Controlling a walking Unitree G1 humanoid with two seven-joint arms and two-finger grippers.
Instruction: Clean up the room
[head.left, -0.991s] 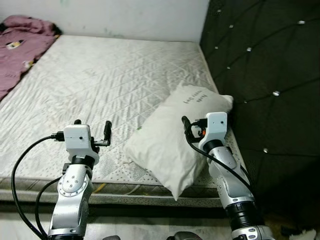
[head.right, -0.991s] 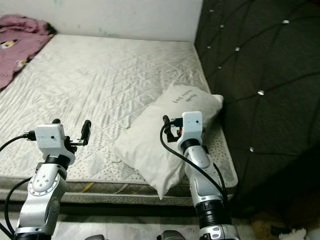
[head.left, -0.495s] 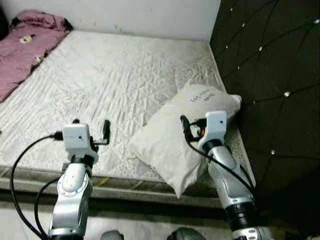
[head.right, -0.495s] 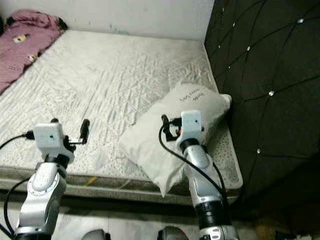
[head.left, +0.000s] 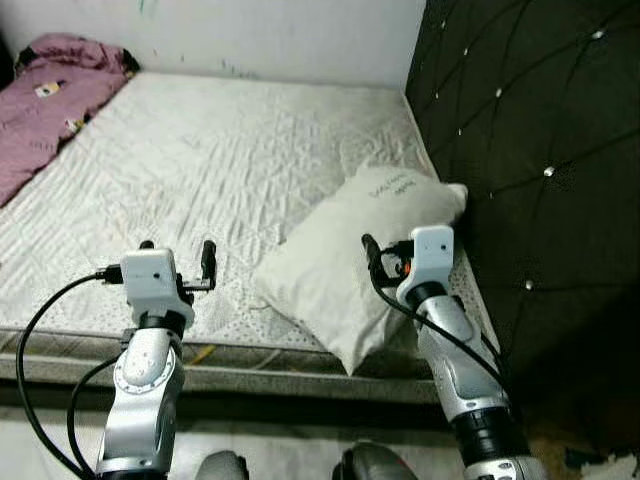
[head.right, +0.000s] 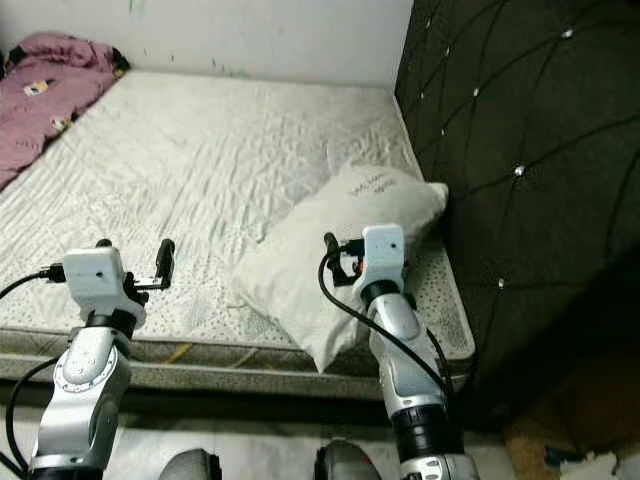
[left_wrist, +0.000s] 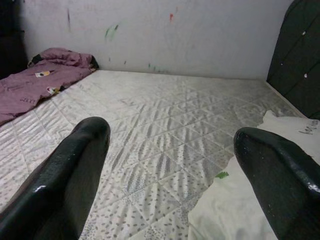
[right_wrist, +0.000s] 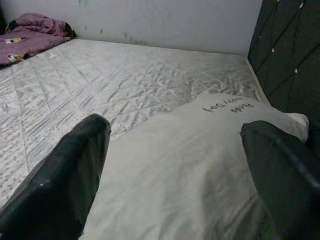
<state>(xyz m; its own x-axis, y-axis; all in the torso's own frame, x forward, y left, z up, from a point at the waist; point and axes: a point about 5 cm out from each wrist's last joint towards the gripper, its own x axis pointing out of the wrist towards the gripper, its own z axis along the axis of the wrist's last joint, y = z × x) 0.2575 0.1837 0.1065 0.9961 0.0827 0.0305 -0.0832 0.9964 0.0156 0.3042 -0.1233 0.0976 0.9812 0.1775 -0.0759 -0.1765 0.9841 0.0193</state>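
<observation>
1. Pillow, white rumpled cloth with handwriting, lies at my quilted grey mattress's near corner, beside the black tufted headboard.
2. My right gripper hovers over it, fingers wide.
3. My left gripper is also wide, empty.

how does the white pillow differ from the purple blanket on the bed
The pillow is white and plump with dark writing near one end; the blanket is purple and crumpled flat in a heap. The pillow lies at the near corner of the mattress beside the dark headboard, a corner hanging over the edge; the blanket lies at the far opposite corner by the wall. The right claw hovers over the pillow; nothing is near the blanket. Both rest on the bare mattress.
</observation>
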